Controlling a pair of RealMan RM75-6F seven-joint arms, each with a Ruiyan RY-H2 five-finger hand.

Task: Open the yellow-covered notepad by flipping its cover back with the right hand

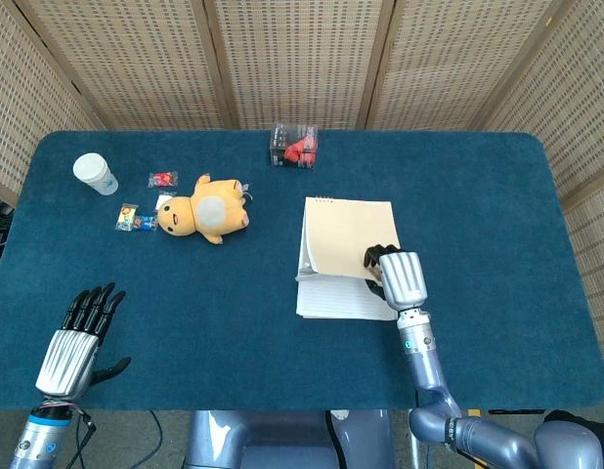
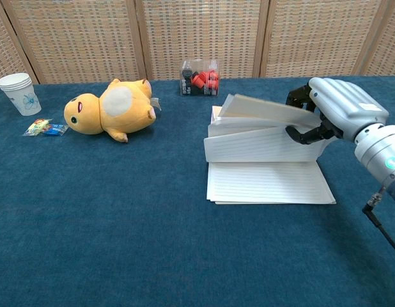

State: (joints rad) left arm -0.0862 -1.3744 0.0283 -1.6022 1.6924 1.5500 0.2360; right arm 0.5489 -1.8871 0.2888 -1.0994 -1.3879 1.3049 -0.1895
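A: Where is the notepad (image 2: 261, 153) sitting, and what is the right hand (image 2: 332, 109) doing?

B: It is lying on the blue worktop (image 1: 497, 205), right of centre. The right hand is pinching the yellow cover (image 1: 349, 238) along with a sheaf of lined pages (image 2: 268, 144), thumb under and fingers on top, and is holding them raised at a slant.

A: So it is lifting more than the cover?

B: It looks so. I would be loosening the thumb so the extra pages are dropping, then swinging the cover back over the far bound edge.

A: And the left hand (image 1: 75, 342)?

B: It is hovering by the near edge, fingers spread, holding nothing.
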